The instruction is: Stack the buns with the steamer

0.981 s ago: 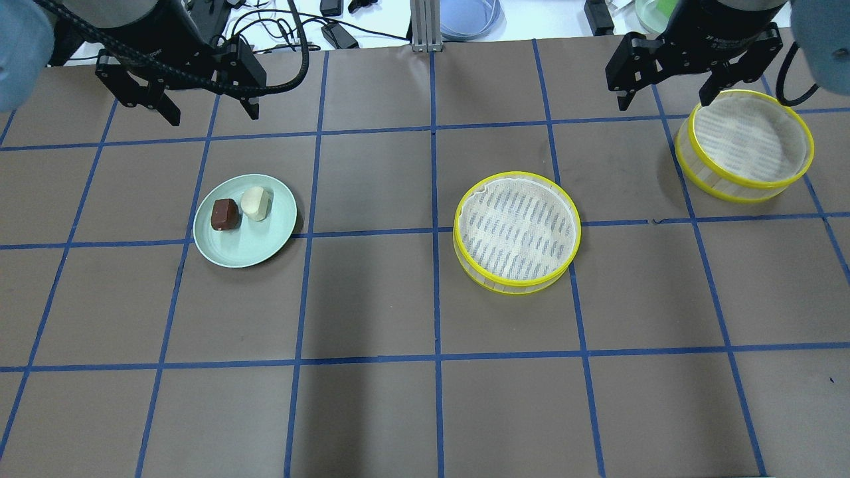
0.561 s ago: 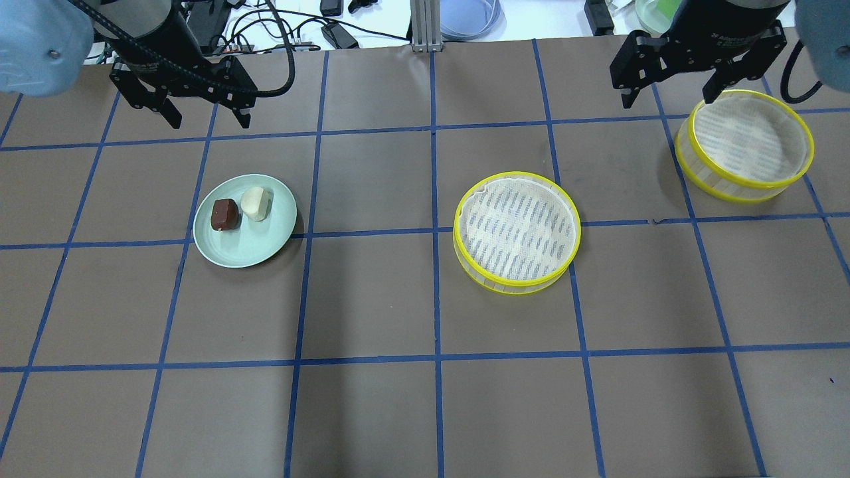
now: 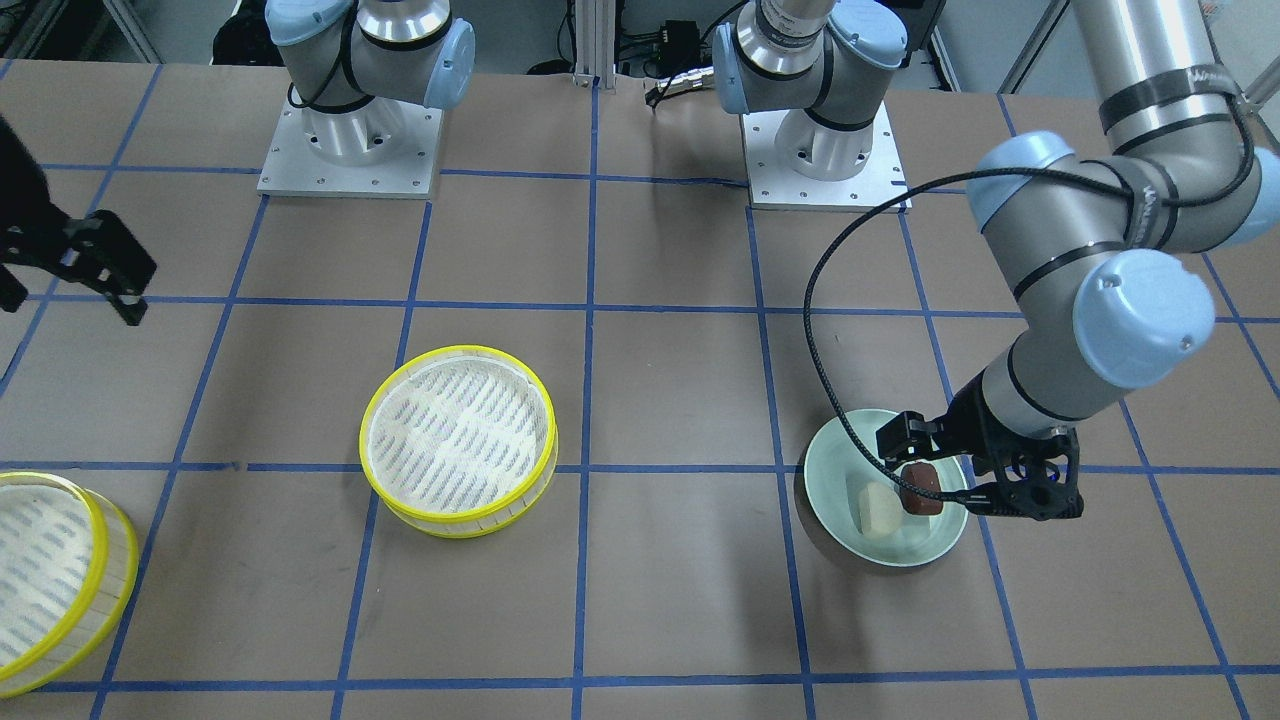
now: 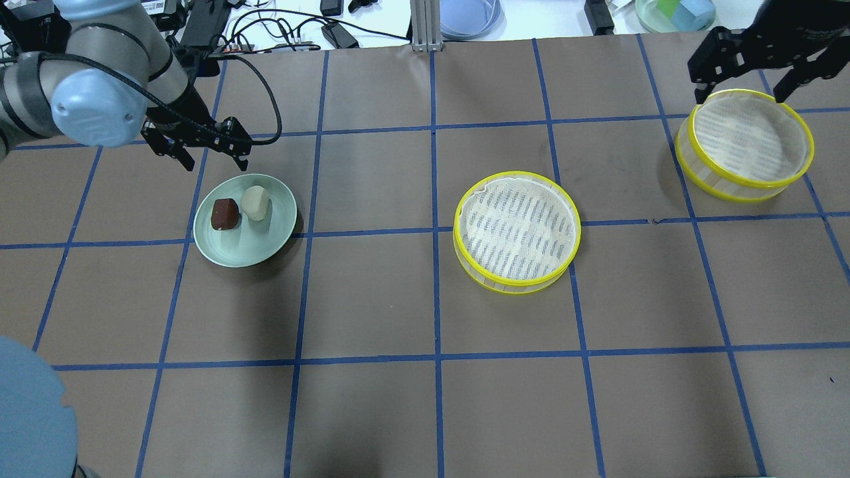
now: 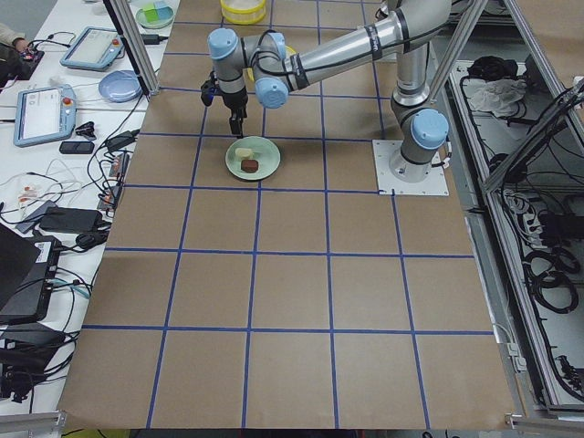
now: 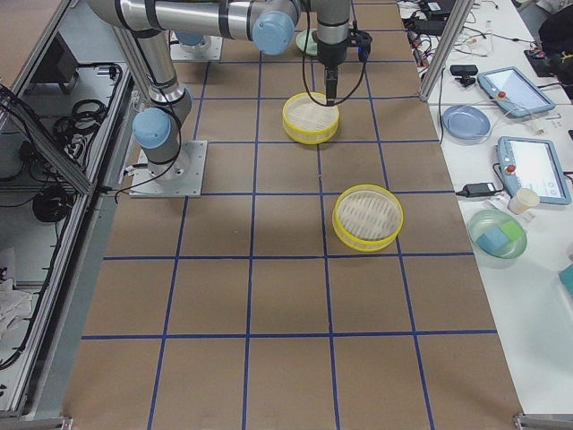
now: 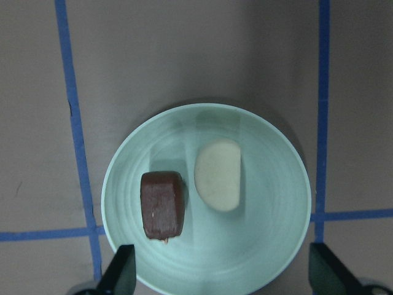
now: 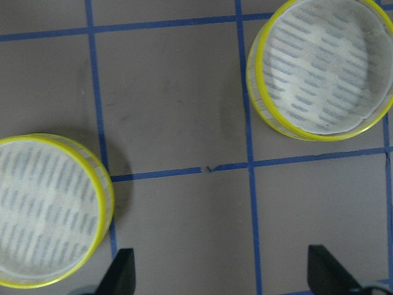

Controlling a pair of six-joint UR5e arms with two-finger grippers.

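The cream-white bun (image 4: 255, 202) and the reddish-brown bun (image 4: 224, 214) lie side by side on a pale green plate (image 4: 265, 249), also in the left wrist view: brown (image 7: 218, 175), white (image 7: 162, 204). My left gripper (image 4: 199, 149) is open and empty, hanging above the plate, apart from the buns; it also shows in the front view (image 3: 970, 475). One steamer tray (image 4: 516, 232) stands mid-table, the other (image 4: 747, 143) at the far right. My right gripper (image 4: 744, 83) is open and empty above the right tray's far rim.
A desk beyond the table's far edge holds cables, a blue dish (image 4: 468, 16) and a bowl with coloured blocks (image 4: 674, 10). Blue tape lines grid the brown table. My left arm's elbow (image 4: 30, 411) fills the overhead view's lower left corner.
My left gripper has moved toward the plate and lower over it. My right gripper has shifted right, to over the right tray's rim. Buns and trays have not moved.
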